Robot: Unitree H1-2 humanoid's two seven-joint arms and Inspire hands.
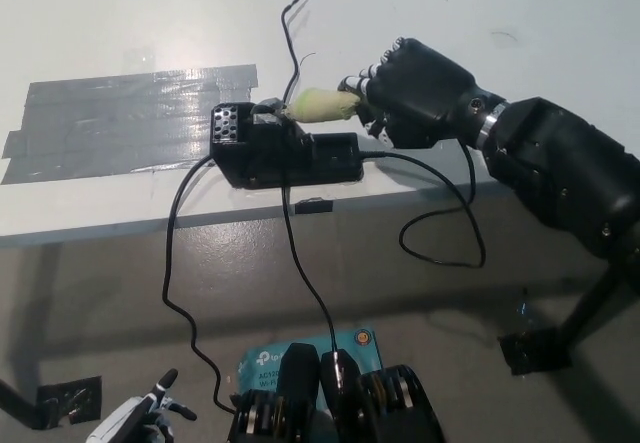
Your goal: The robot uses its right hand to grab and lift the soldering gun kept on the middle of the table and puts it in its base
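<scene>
My right hand grips the soldering gun by its pale yellow handle. Its tip meets the black base. My left hand: empty.

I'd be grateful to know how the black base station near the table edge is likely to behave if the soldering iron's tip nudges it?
The base station looks blocky and low, so it probably slides rather than tips. It sits close to the table edge, and its hanging cables may tug it. The right hand holds the soldering iron at it.
</scene>
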